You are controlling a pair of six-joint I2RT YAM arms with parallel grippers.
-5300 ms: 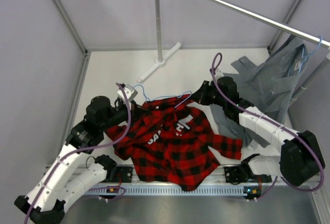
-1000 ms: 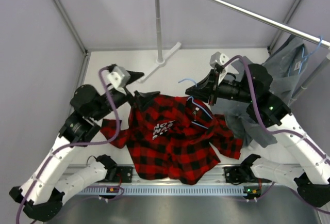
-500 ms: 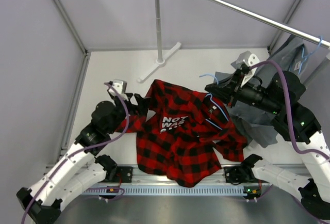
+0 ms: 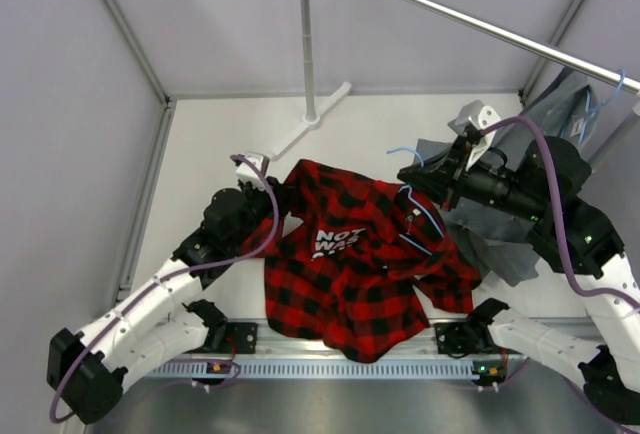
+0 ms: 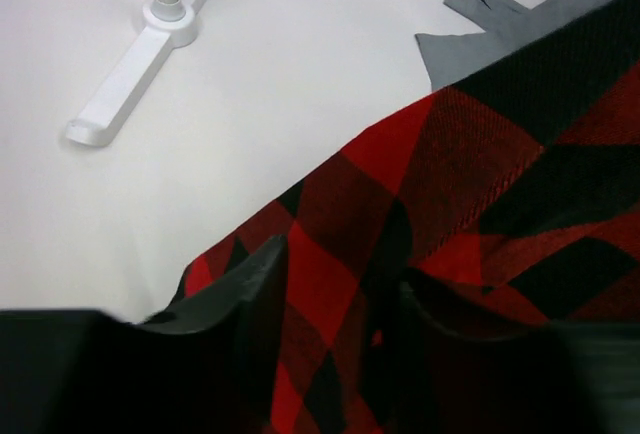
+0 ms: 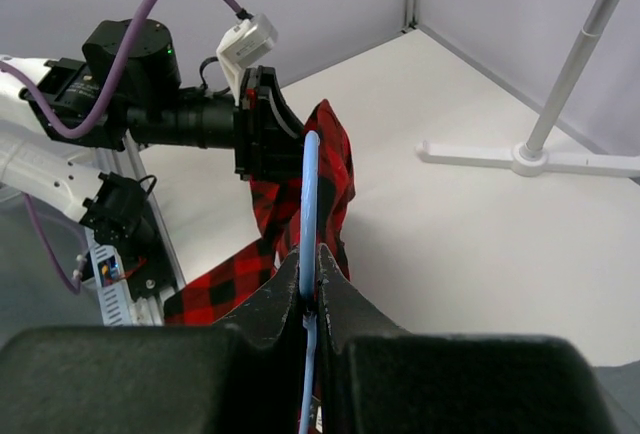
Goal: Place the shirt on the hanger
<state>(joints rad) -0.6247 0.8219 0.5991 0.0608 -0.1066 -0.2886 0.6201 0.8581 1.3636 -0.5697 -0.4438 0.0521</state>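
Note:
The red-and-black plaid shirt hangs draped mid-table, white lettering up, lifted at its right shoulder. The light-blue hanger runs inside the collar, with its hook sticking out. My right gripper is shut on the hanger wire, seen between its closed fingers in the right wrist view. My left gripper is at the shirt's left shoulder. In the left wrist view its jaws stand apart with plaid fabric lying between them.
A clothes rack stands at the back, with its foot on the table and its rail overhead. A grey garment hangs on another blue hanger at the far right, and grey cloth lies under my right arm. The rack foot also shows in the left wrist view.
Over the last second my right gripper carried the hanger and shirt to the right. My left arm dropped from its raised pose and moved right, up to the shirt's left shoulder.

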